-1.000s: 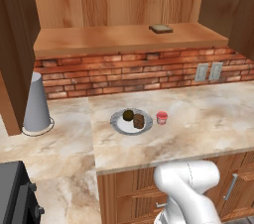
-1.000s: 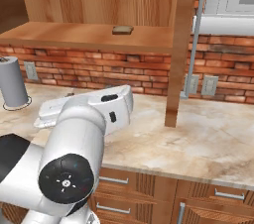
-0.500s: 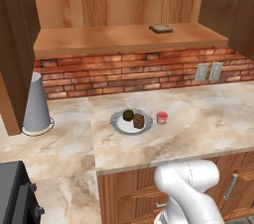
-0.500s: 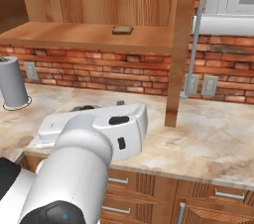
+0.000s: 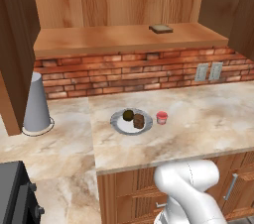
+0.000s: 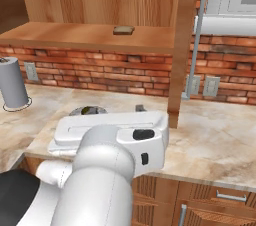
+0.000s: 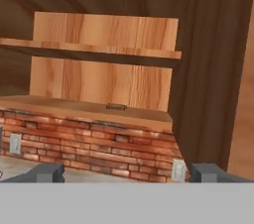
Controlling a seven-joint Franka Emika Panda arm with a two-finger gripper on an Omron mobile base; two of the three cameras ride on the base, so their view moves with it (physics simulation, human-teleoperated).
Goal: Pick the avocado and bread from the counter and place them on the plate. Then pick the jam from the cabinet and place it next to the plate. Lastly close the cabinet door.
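On the marbled counter (image 5: 198, 119) stands the scalloped pale plate (image 5: 118, 122), with the round dark avocado (image 5: 128, 114) and the blocky brown bread (image 5: 139, 121) on it. Just right of the plate's rim sits the small red-lidded jam (image 5: 161, 117). Above them the wooden cabinet (image 5: 114, 0) is open. Its right door (image 6: 181, 30) juts forward with a steel bar handle (image 6: 195, 45). In the hand view my gripper (image 7: 127, 173) is open with nothing between its fingertips (image 7: 47, 172). It faces the cabinet shelves, with the door (image 7: 208, 69) to its right.
A flat brown slice (image 5: 161, 28) lies on the cabinet's bottom board. At the left of the counter stands a grey paper towel roll on a holder. Wall outlets (image 5: 208, 71) are set in the brick backsplash. A black appliance (image 5: 15, 193) sits at the lower left. My forearm (image 6: 115, 135) hides much of the counter in the right base view.
In the right base view my arm has swung right and toward the camera. The plate, the food and the jam have not moved. The gripper stays open.
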